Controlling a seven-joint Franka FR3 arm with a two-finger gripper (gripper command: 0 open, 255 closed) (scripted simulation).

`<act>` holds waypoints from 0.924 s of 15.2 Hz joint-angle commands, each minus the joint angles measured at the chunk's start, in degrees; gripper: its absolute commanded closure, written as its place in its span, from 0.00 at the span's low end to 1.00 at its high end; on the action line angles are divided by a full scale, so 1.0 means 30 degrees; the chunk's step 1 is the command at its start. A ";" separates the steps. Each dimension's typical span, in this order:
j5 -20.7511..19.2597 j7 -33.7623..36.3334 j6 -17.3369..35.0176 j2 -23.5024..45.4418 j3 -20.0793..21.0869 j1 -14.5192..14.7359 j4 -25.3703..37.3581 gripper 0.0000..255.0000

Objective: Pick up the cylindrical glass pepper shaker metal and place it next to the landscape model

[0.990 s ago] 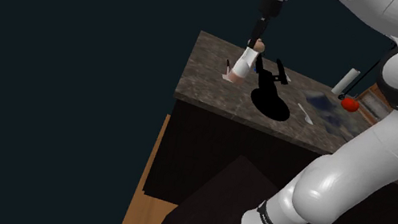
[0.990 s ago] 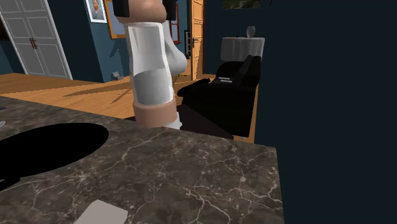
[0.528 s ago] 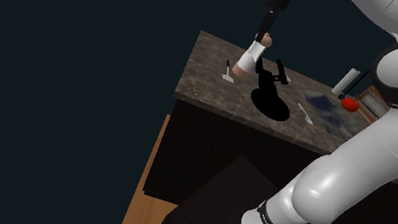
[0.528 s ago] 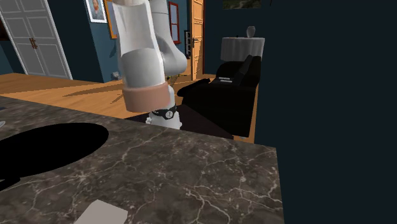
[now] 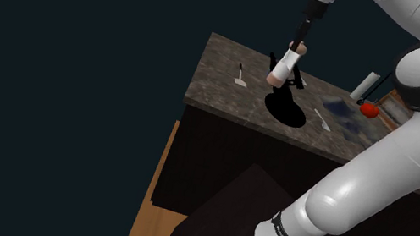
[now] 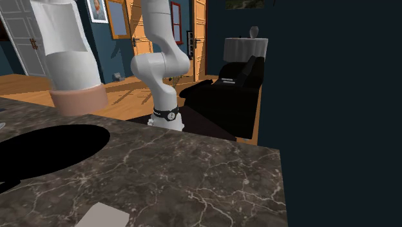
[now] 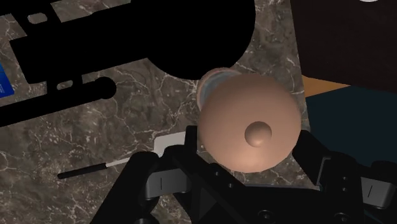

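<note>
I am pinching the shaker between the two fingers of the gripper — it is hanging over the counter, a black round stand past the fingertips.

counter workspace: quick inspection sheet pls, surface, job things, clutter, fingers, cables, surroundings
surface: dark veined counter, no spills seen
job's things: shaker, white with tan caps, held tilted above the counter; cannot tell which item is the landscape model
clutter: black round-based object, white tool, red thing, white roll
grippers: gripper shut on the shaker, fingers clasping it either side
cables: nothing seen
surroundings: wood floor, black sofa, blue walls
</note>
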 commanded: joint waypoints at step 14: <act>0.1709 -0.8295 -0.0236 0.3832 -0.4140 -0.4433 0.4139 1.00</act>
